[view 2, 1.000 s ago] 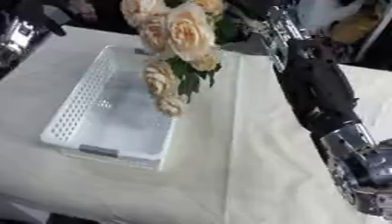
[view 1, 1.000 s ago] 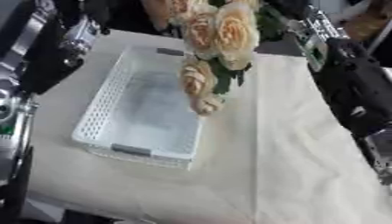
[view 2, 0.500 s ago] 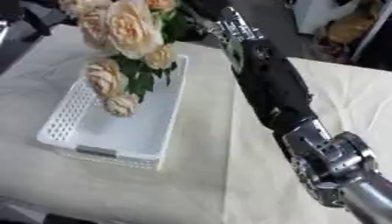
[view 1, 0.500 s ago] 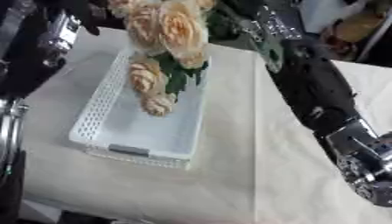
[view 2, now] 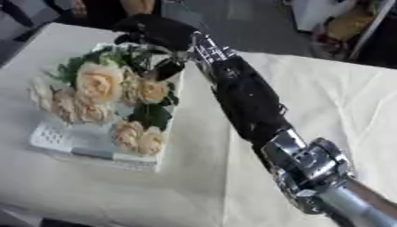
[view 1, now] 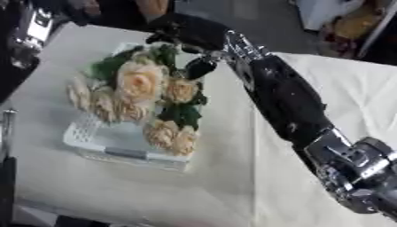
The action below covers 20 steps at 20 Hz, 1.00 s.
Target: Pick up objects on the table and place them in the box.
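Our right hand (view 2: 159, 33) has its fingers (view 2: 167, 68) open at the green stem end of the bunch of cream and peach artificial roses (view 1: 143, 95), though we cannot see any contact behind the leaves. The bunch lies along the white perforated plastic box (view 1: 116, 148), its blooms over the box's near half and reaching the near rim, near the left edge of the cream cloth-covered surface (view 1: 225, 186). We judge we are at the placing step: the hand has opened to let the stems go, and the next move calls for lifting the hand clear without dragging the blooms out. The right eye view shows the dark hand and forearm whole; the left eye view shows more of the box's near wall and our left arm at the left edge, its silver and black hand partly in view at the top-left corner.
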Available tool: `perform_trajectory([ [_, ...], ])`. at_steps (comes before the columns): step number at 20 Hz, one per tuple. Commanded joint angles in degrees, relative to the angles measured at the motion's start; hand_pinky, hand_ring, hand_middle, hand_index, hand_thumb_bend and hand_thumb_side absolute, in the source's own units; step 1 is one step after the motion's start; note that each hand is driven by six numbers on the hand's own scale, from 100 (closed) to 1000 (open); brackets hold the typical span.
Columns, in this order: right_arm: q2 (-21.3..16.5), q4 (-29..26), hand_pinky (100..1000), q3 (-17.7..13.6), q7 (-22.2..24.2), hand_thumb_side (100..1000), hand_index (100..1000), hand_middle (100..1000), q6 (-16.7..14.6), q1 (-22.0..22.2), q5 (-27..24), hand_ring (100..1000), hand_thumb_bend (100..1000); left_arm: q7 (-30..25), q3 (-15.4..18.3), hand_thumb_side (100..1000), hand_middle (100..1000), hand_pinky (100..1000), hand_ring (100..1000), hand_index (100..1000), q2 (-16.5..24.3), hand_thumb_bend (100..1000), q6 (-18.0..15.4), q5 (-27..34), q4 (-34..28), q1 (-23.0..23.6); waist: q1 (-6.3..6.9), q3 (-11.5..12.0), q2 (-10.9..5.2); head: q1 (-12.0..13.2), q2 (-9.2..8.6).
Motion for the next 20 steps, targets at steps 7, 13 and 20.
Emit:
perform_trajectory([
  [7, -1.13, 0.78, 1000, 3.33, 12.87, 707, 1000, 1000, -8.96, 1.05, -1.37, 1000, 346, -0.74, 0.31, 777, 767, 501, 673, 759, 0.89, 100, 0.09, -0.6, -0.95, -0.66, 0.49, -0.79, -0.92, 0.53, -0.06],
  [13, -4.58, -1.48, 1000, 6.25, 30.5, 643, 1000, 1000, -9.14, -0.9, -17.73, 1000, 377, -0.85, 0.4, 775, 765, 502, 672, 759, 1.33, 100, 0.16, -0.83, -0.95, -0.24, 0.32, -1.19, -1.37, 1.19, -0.06],
  [20, -21.42, -21.5, 1000, 5.35, 24.03, 337, 1000, 1000, -9.14, -4.24, -37.23, 1000, 435, -0.31, 1.11, 776, 767, 501, 674, 759, 2.75, 100, 0.63, -1.52, -0.95, 1.47, -0.1, -3.46, -2.69, 5.72, -0.06],
])
